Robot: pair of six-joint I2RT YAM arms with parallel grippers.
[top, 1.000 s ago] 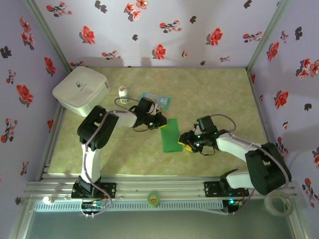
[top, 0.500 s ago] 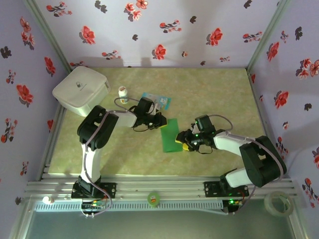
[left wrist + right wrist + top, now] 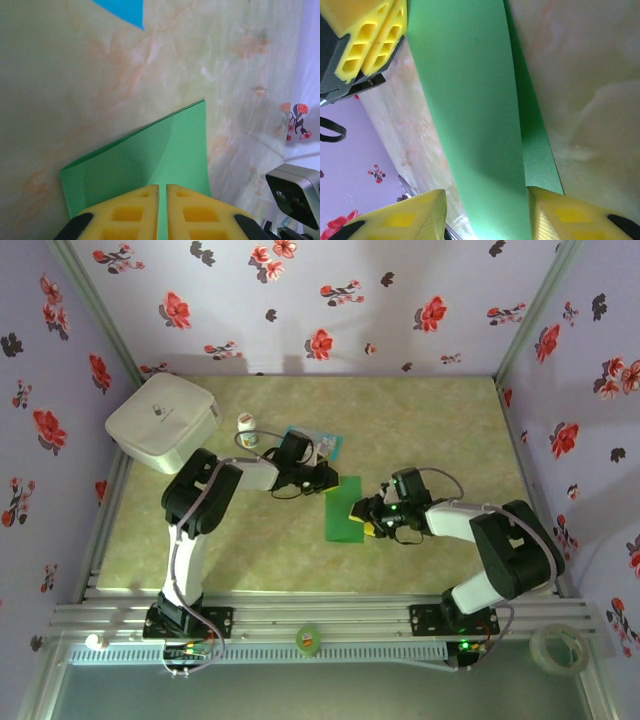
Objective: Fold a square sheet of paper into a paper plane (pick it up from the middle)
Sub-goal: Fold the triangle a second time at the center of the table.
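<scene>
Your green sheet of paper [image 3: 343, 510] lies near the middle of the surface [image 3: 440, 430], between your two arms. It is doubled over into a long shape, and your right wrist view shows its top layer [image 3: 470, 100] lifted a little off the bottom one. Your left pincer [image 3: 326, 483] sits at the far end of the sheet. Its yellow fingers [image 3: 130, 210] are nearly closed over the green paper [image 3: 165, 150], but you cannot tell if they pinch it. Your right pincer [image 3: 366, 517] is at the sheet's right edge. Its fingers [image 3: 420, 220] stand apart, with the lifted layer running between them. A blue-and-white packet [image 3: 318, 443] lies just past the left pincer, apart from the sheet.
</scene>
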